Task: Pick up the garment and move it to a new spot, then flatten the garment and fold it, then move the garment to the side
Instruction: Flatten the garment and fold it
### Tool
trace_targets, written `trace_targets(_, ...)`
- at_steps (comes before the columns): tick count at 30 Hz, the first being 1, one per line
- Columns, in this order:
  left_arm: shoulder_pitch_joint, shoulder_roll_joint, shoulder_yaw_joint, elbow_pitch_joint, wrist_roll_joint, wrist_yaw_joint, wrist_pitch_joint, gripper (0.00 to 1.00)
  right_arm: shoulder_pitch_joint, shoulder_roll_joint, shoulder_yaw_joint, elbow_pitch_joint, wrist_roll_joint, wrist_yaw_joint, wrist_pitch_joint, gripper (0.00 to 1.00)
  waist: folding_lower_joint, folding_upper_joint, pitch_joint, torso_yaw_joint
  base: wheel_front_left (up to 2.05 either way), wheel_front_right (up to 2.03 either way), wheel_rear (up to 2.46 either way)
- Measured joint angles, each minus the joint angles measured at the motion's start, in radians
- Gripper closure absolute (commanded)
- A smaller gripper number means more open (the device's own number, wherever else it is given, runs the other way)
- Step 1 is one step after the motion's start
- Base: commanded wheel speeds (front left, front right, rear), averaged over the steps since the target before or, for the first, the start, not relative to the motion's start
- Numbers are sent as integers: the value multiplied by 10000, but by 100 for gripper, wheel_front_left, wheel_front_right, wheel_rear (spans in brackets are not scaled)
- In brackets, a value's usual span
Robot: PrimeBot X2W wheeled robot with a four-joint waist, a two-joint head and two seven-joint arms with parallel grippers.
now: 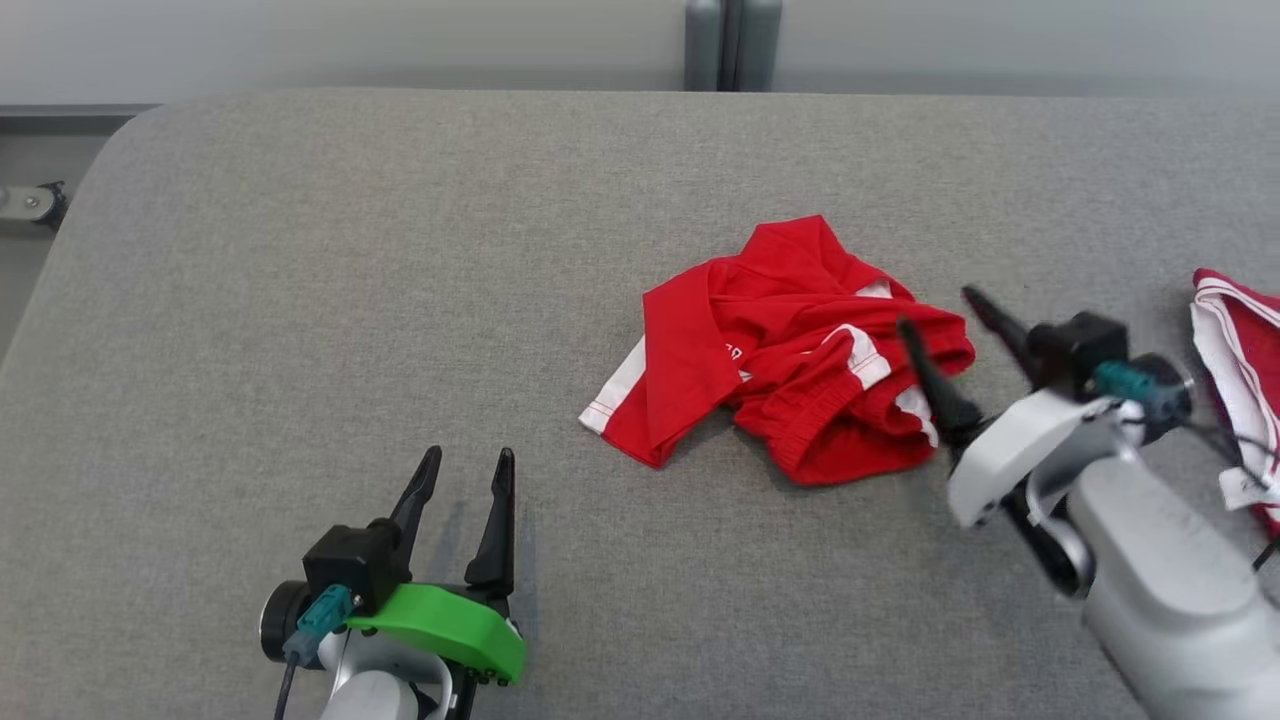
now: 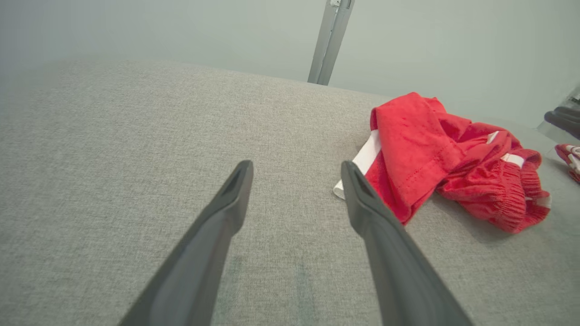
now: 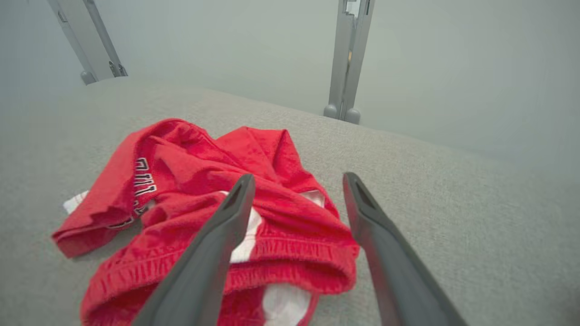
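Note:
A crumpled pair of red shorts (image 1: 790, 350) with white trim and an elastic waistband lies on the grey table (image 1: 400, 250), right of centre. My right gripper (image 1: 940, 305) is open, hovering at the shorts' right edge with its fingers pointing up and left over the waistband. In the right wrist view the shorts (image 3: 195, 213) lie under and between the spread fingers (image 3: 226, 226). My left gripper (image 1: 468, 462) hovers open near the table's front left, apart from the cloth. In the left wrist view the shorts (image 2: 448, 154) lie to the right of the fingers.
A second red and white garment (image 1: 1235, 350) lies at the table's right edge, behind my right forearm. A grey metal post (image 1: 732, 45) stands beyond the far edge. The table's rounded left corner (image 1: 110, 140) is at the upper left.

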Motion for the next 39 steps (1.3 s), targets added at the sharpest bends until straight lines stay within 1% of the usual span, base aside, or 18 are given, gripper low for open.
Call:
trace_targets(2, 12, 2, 13, 6, 2, -35, 0, 0, 702, 109, 552, -813, 247, 8, 0, 0, 0, 0, -93, -193, 0, 0, 0)
trace_targets(4, 16, 2, -12, 21, 10, -44, 0, 0, 1264, 59, 1221, -1423, 686, 6, -2, 0, 0, 0, -175, -381, 0, 0, 0)
trace_targets(6, 18, -2, -38, 36, 10, -50, 0, 0, 1647, 40, 1745, -1762, 1080, 6, -2, 0, 0, 1, -244, -540, 0, 0, 0)
trace_targets(8, 19, 0, -81, 46, 10, -69, 0, 0, 1704, -21, 2393, -1795, 1329, 8, -2, 0, 0, 0, -295, -654, 0, 0, 0)
trace_targets(10, 17, -4, -151, 65, 8, -77, 0, 0, 1663, 2, 2757, -1649, 1590, 6, -2, 0, 0, 0, -307, -678, 0, 0, 0)
trace_targets(14, 12, -2, -284, 107, -6, -119, 2, 0, 1379, 123, 3010, -1197, 1655, 6, -2, 0, 0, 0, -293, -559, 0, 0, 0)
trace_targets(19, 15, 0, -435, 140, -71, -121, 0, 0, 828, 454, 2903, -293, 1312, 6, -2, 0, 0, 0, -203, -102, 0, 0, 0)
trace_targets(22, 49, 2, -445, 148, -79, -117, 0, 0, 560, 717, 3045, 433, 1133, 2, -2, 0, 0, 0, -148, 191, 0, 0, 0)
trace_targets(23, 57, 2, -454, 151, -84, -117, 0, 0, 489, 794, 3139, 577, 1089, 6, -2, 56, 0, 0, -131, 278, 0, 0, 0)
trace_targets(24, 58, 2, -458, 148, -86, -117, 0, 0, 395, 897, 3223, 727, 1083, 6, -2, 95, 0, 0, -113, 359, 0, 0, 0)
trace_targets(25, 58, 2, -464, 142, -90, -115, 0, 0, 291, 945, 3356, 857, 1014, 6, -2, 100, 0, 0, -95, 427, 0, 0, 0)
trace_targets(28, 85, 2, -453, 111, -151, -84, 0, 0, 180, 888, 3559, 982, 959, 6, -2, 100, 0, 0, -26, 515, 0, 0, 0)
trace_targets(30, 110, 2, -443, 111, -167, -84, 0, 0, 216, 669, 3536, 940, 976, 8, -2, 100, 0, 0, -3, 449, 0, 0, 0)
trace_targets(33, 110, 0, -416, 67, -184, -88, 0, 0, 525, 40, 3283, 704, 1197, 6, -4, 100, 0, 0, -11, 257, 0, 0, 0)
trace_targets(36, 99, 2, -443, 12, -192, -159, 0, 0, 1054, -614, 3335, 393, 1381, 6, -6, 100, 0, 0, -55, -37, 0, 0, 0)
trace_targets(39, 38, 0, -537, -15, -198, -217, 2, 0, 1290, -1133, 3407, 249, 1595, 8, -17, 100, 0, 0, -91, -363, 0, 0, 0)
